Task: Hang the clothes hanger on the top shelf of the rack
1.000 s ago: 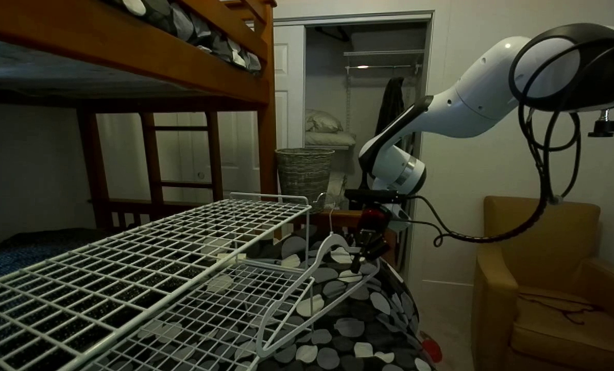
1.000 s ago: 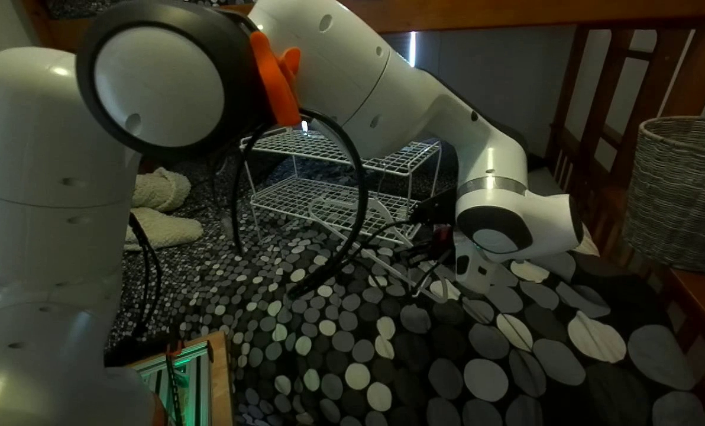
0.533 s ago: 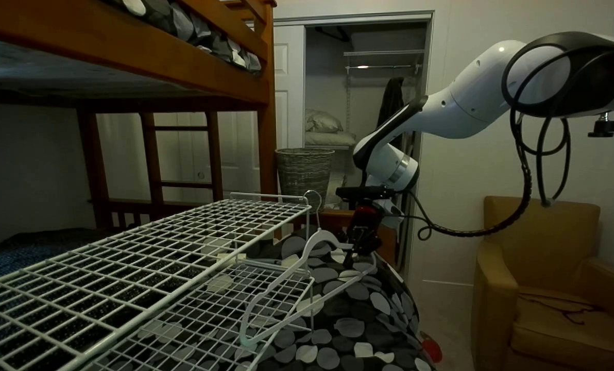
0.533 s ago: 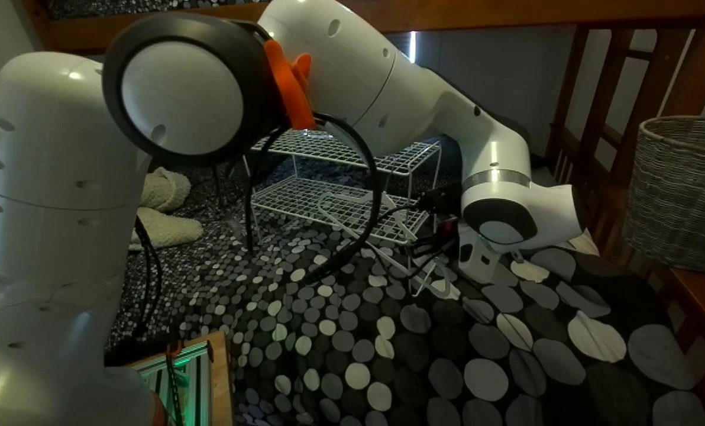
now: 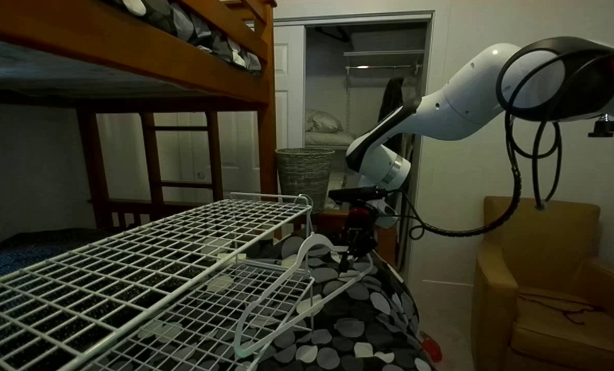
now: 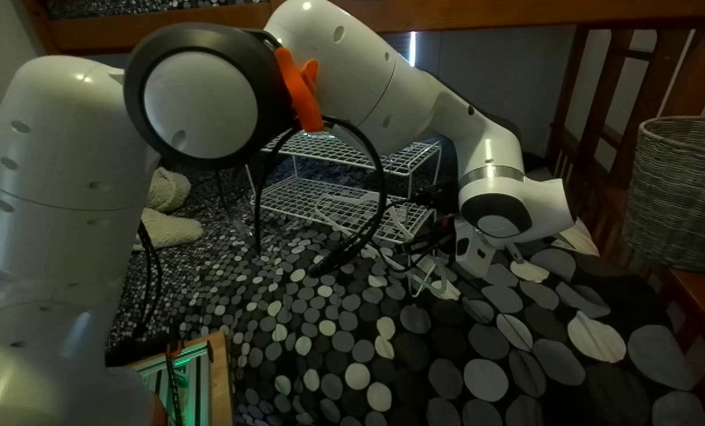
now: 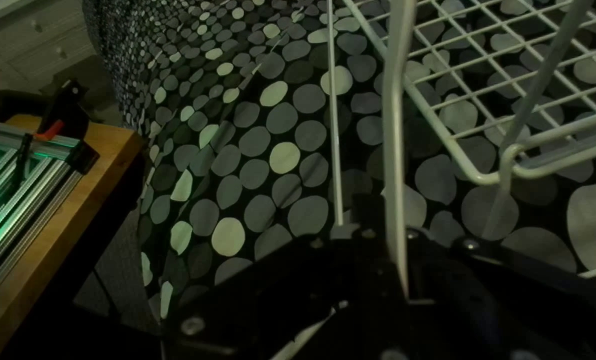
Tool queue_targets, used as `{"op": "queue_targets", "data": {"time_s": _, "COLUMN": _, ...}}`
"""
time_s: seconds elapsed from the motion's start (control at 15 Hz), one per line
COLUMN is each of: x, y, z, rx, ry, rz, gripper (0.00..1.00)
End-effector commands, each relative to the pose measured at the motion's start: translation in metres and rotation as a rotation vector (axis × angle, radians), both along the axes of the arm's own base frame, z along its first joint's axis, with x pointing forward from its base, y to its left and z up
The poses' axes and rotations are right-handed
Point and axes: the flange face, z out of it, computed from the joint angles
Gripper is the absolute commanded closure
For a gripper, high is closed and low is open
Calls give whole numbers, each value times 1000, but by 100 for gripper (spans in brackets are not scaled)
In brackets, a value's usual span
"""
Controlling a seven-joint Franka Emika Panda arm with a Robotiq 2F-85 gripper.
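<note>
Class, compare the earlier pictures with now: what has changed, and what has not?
In an exterior view, the claw and the hanger it holds have moved left in frame toward the rack; the hook now overlaps the end rail there, though contact can't be judged. Nothing was let go. The rack, basket and armchair stayed put.

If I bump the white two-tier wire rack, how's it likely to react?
The white wire rack will probably shift or rock, its thin legs standing on soft-looking grey-dotted bedding. Being open wire, it's likely light, yet probably stiff: no sag shows.
</note>
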Motion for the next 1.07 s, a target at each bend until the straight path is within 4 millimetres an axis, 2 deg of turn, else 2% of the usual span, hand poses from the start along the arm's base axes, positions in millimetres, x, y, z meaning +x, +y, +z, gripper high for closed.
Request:
{"op": "queue_targets", "data": {"time_s": 0.0, "x": -1, "y": 1, "z": -1, "rx": -37, "ry": 26, "rz": 27, "gripper": 100}}
{"op": "queue_targets", "data": {"time_s": 0.73, "x": -2, "y": 12, "z": -14, "rx": -117, "ry": 62, "rz": 45, "gripper": 100}}
{"op": "queue_targets", "data": {"time_s": 0.8, "x": -2, "y": 13, "z": -15, "rx": -120, "ry": 64, "rz": 50, "gripper": 97}}
{"op": "queue_targets", "data": {"time_s": 0.87, "x": -2, "y": 14, "z": -16, "rx": -118, "ry": 68, "rz": 54, "gripper": 73}}
{"op": "queue_targets", "data": {"time_s": 1.0, "x": -2, "y": 14, "z": -13, "rx": -110, "ry": 56, "rz": 53, "gripper": 69}}
